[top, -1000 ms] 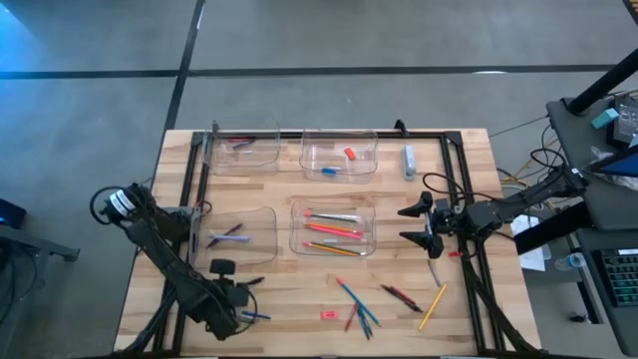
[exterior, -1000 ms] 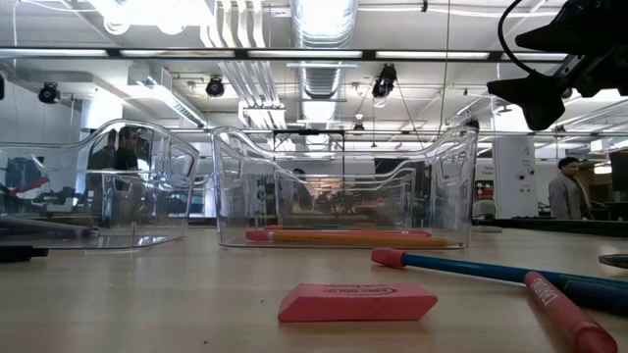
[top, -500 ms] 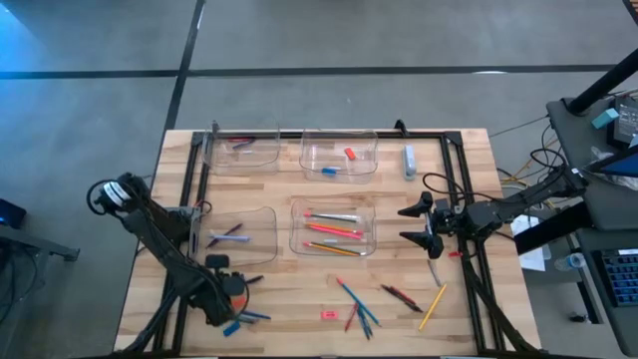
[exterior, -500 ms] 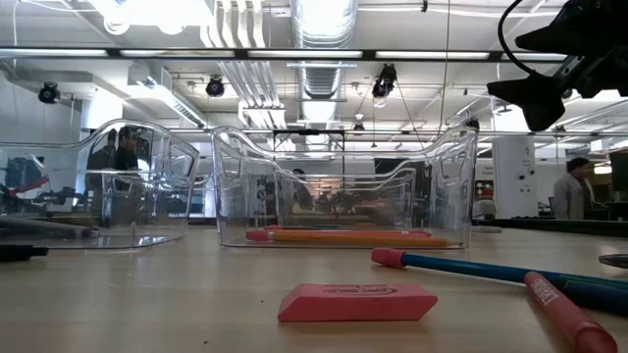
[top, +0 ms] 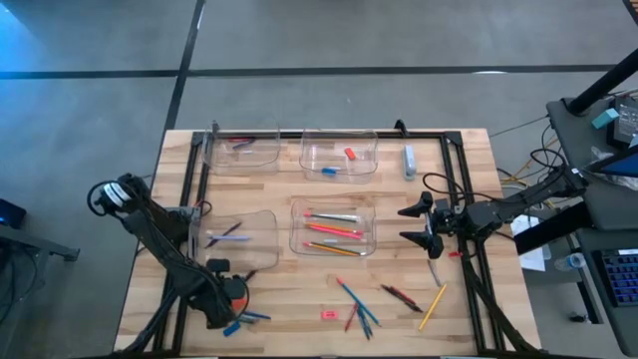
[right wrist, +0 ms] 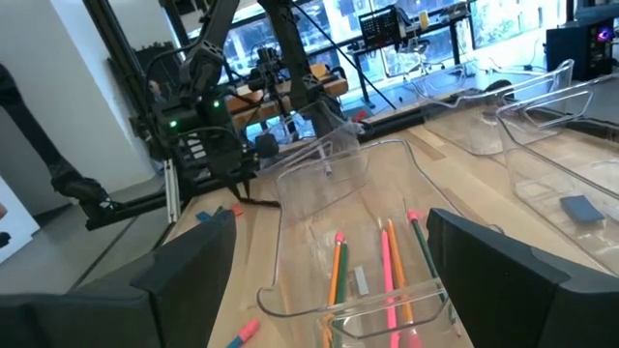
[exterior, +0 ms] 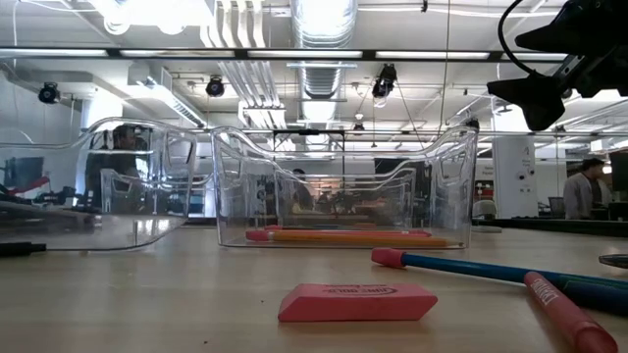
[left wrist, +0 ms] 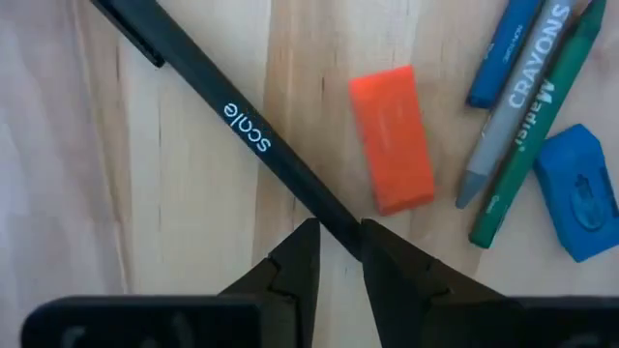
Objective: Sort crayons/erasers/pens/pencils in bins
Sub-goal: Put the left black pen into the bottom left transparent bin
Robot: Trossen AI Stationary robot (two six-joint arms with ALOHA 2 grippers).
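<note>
My left gripper [top: 225,297] stands at the table's near left, pointing down, shut on a black pen [left wrist: 242,135]. Beside it lie an orange-red eraser [left wrist: 391,137], blue, grey and green crayons [left wrist: 527,92] and a blue eraser [left wrist: 580,193]. Four clear bins stand on the table. The far-left bin [top: 242,150] and near-left bin [top: 234,234] hold thin sticks, the far-middle bin [top: 339,156] holds erasers, and the near-middle bin [top: 334,227] holds pencils. My right gripper [top: 404,224] hangs open and level above the table, right of the pencil bin. My left gripper pinches the black pen's shaft [left wrist: 324,208] between its two fingers. The fingers come from above, pointing down, and lie across the pen. The pen runs out level from the fingers toward the near-left bin. Whether it is clear of the table I cannot tell.
Loose on the near middle of the table lie a pink eraser [top: 328,315], a cluster of red and blue sticks [top: 356,305], a dark red pen [top: 399,295] and a yellow pencil [top: 432,306]. A pale blue-grey oblong [top: 409,160] lies at the far right. Black frame rails run along the table's edges.
My left gripper has sunk toward the table at the near left and rolled a little, staying shut on the black pen. In the low view the near-left bin has shifted and now looks tipped, its near right corner raised.
</note>
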